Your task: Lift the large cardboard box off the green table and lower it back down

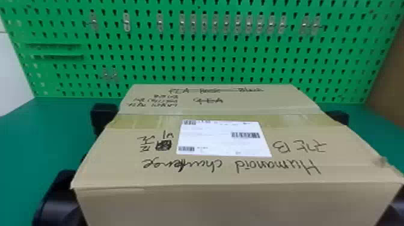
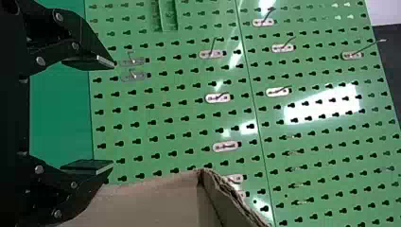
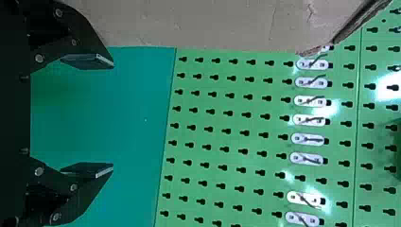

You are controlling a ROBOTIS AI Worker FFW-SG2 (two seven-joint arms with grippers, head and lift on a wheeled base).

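Holds the large cardboard box [image 1: 210, 171], white label [image 1: 224, 141] up, between left pincer [image 1: 103, 117] and right pincer [image 1: 339, 117], both spread wide, before a green pegboard [image 1: 60, 33]; cannot tell whether raised off the green worktop [image 1: 30, 129].

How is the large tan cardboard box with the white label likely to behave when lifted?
The box looks likely to stay stiff, its top flat under a yellowish tape strip. It could slip or tip, since the black left gripper and black right gripper stand open beside it. Weight is unclear.
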